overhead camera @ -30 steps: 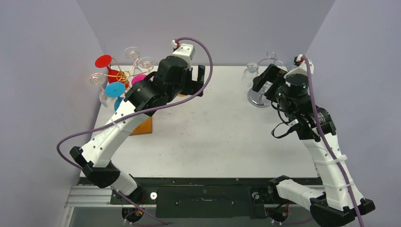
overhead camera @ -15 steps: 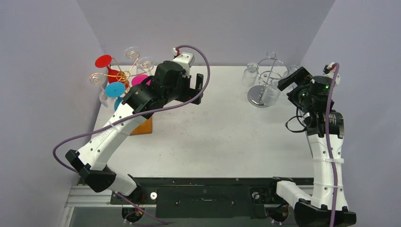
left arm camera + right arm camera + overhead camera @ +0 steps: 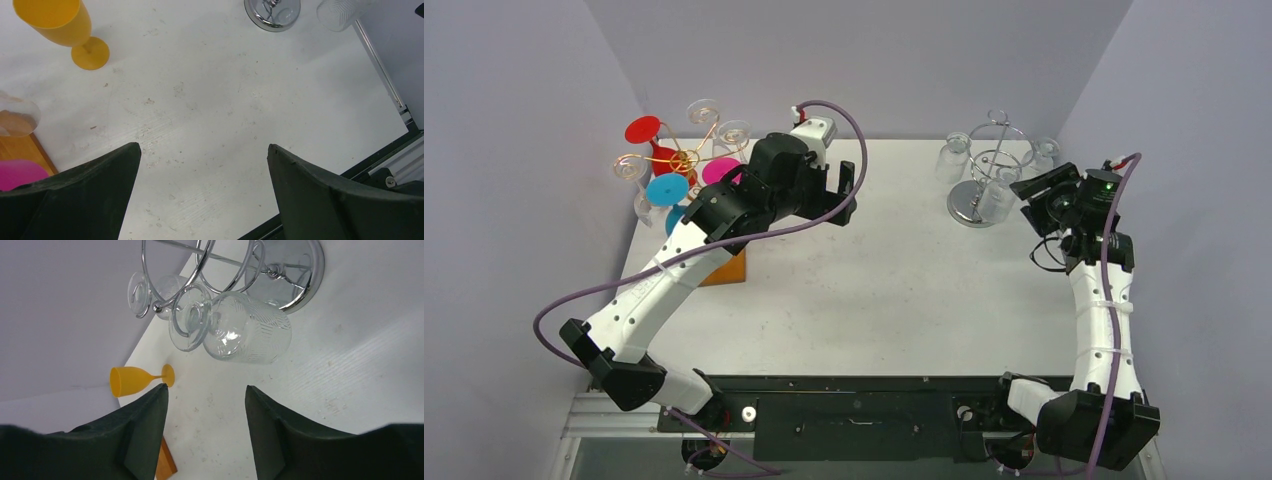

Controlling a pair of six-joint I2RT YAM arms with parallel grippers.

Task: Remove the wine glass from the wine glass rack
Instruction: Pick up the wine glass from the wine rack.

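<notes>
Though now farther from the rack, right pincer agape.

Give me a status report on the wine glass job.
Left end effector open, empty. Right end effector open, facing the chrome rack. Clear wine glass hangs on it, untouched. Nothing between.

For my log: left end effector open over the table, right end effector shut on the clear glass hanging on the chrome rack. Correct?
Not quite. The right end effector is open and empty, short of the clear glass hanging on the chrome rack, as the right wrist view shows.
</notes>
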